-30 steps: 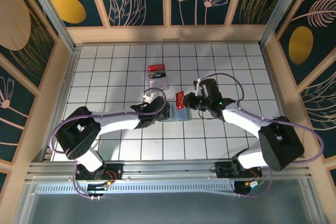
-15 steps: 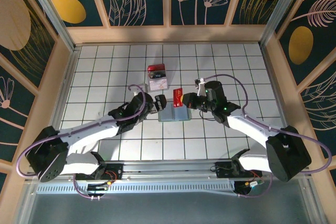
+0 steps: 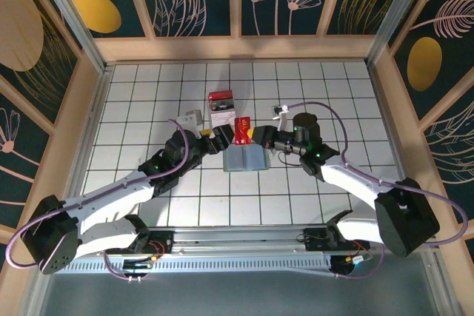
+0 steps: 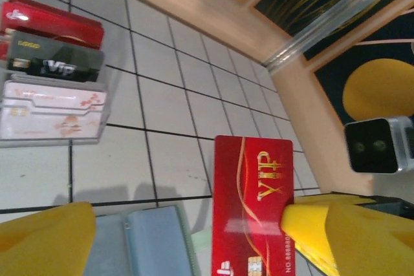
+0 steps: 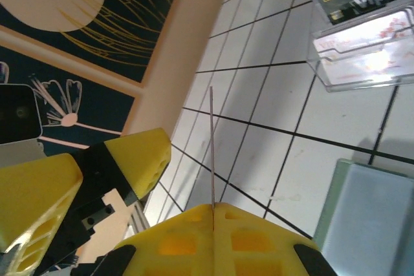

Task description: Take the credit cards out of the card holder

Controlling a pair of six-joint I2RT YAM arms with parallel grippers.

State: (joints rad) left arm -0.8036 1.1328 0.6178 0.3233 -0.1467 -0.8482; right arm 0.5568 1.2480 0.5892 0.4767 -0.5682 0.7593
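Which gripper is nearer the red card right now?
Right. The right gripper is shut on the red card, pinching one edge. The left gripper is open on the card's other side, close by but apart from it.

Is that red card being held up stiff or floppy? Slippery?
The red VIP plastic card probably is stiff: pinched at one end by the right gripper, it stands straight, unbent. Likely light, since edge-on it is a thin line. Its glossy face may slip.
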